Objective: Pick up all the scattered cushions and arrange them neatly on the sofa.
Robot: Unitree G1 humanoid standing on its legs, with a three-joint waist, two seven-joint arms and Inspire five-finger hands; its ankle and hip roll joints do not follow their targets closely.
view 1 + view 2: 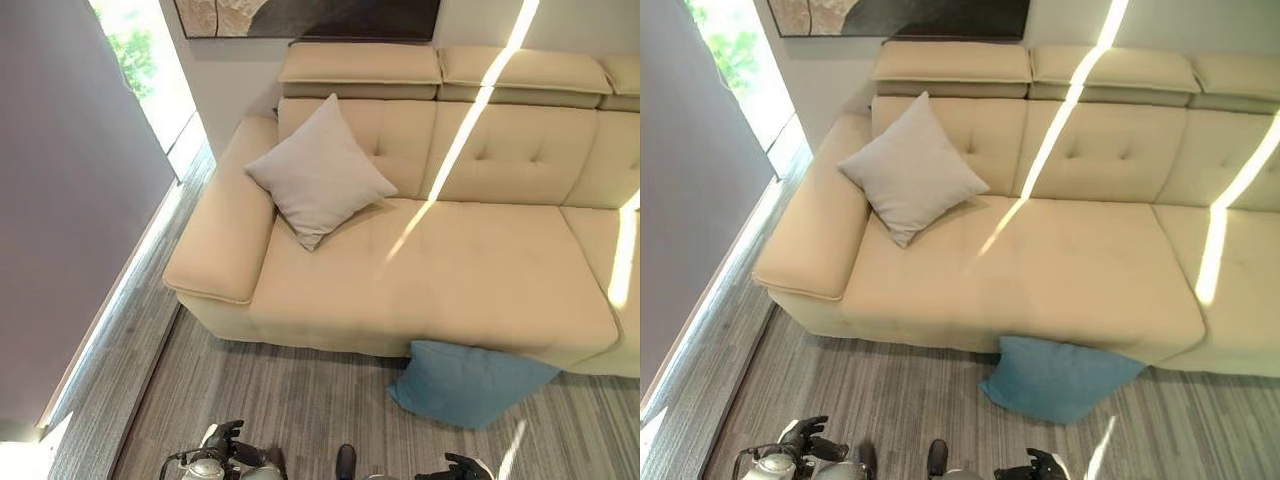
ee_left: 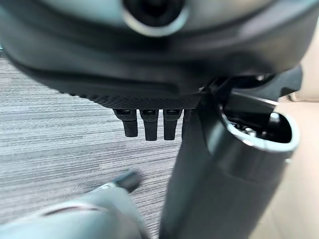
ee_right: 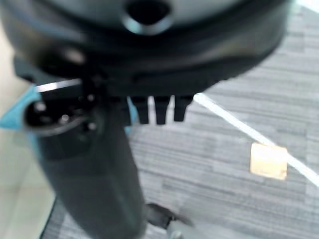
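The blue cushion [image 1: 468, 381] leans on the floor against the sofa [image 1: 480, 280] front; a grey cushion [image 1: 318, 170] already sits in the corner. My left hand [image 1: 228, 440] and right hand [image 1: 462, 467] hang low, fingers straight, empty. It looks soft and light, so I'd grip its top edge.

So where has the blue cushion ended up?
The blue cushion lies on the grey floor, leaning against the front of the beige sofa, toward the robot's right. The grey cushion sits up by the sofa's left armrest.
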